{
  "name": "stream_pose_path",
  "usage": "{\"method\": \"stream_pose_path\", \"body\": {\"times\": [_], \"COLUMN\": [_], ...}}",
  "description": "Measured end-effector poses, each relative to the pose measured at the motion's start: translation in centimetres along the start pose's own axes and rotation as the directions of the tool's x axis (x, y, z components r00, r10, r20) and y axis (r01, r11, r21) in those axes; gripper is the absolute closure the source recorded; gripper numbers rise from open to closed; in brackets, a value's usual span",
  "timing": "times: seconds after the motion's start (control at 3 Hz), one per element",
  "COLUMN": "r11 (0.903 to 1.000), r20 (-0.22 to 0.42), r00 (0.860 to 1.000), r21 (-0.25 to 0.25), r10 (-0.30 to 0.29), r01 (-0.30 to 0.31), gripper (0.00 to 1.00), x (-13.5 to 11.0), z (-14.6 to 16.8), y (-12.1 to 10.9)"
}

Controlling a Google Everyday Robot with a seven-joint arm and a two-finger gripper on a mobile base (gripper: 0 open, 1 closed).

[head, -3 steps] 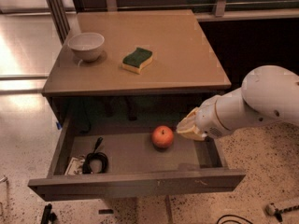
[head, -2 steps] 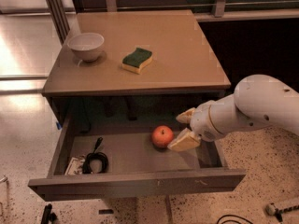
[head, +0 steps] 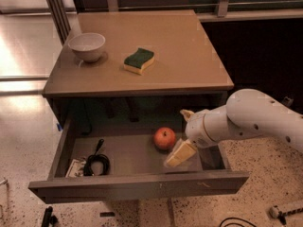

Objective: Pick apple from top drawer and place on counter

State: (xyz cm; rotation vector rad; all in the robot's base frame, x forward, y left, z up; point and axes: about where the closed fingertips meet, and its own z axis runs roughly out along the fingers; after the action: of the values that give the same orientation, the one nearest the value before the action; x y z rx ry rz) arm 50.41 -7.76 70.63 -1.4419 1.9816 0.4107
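The apple (head: 164,138) lies on the floor of the top drawer (head: 142,187), right of its middle. The drawer is pulled far out under the counter (head: 189,56). My gripper (head: 176,137) reaches in from the right on a white arm (head: 255,119). It is open, with one pale finger (head: 185,113) behind the apple and the other (head: 177,156) in front of it. The fingertips sit at the apple's right side; I cannot tell if they touch it.
A white bowl (head: 87,46) and a green-and-yellow sponge (head: 139,60) sit on the counter's left half. A coiled black cable (head: 97,163) and a small packet (head: 75,167) lie in the drawer's left part. Speckled floor surrounds the cabinet.
My gripper has moved left and down into the drawer, and its fingers now stand apart at the apple's right side. The apple has not moved.
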Motion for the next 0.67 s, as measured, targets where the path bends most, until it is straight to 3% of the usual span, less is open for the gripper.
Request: {"method": "stream_pose_path", "body": {"times": [0.33,0.67], "r11": [0.9999,0.9999], "r20": [0.018,0.024], "r00": [1.0,1.0], "r21": [0.009,0.015], "r10": [0.007,0.002], "r01": [-0.007,-0.003], "gripper": [0.21,0.16], "x": [0.5,1.1], "z": [1.8,3.8], "y": [-0.4,-0.8]}}
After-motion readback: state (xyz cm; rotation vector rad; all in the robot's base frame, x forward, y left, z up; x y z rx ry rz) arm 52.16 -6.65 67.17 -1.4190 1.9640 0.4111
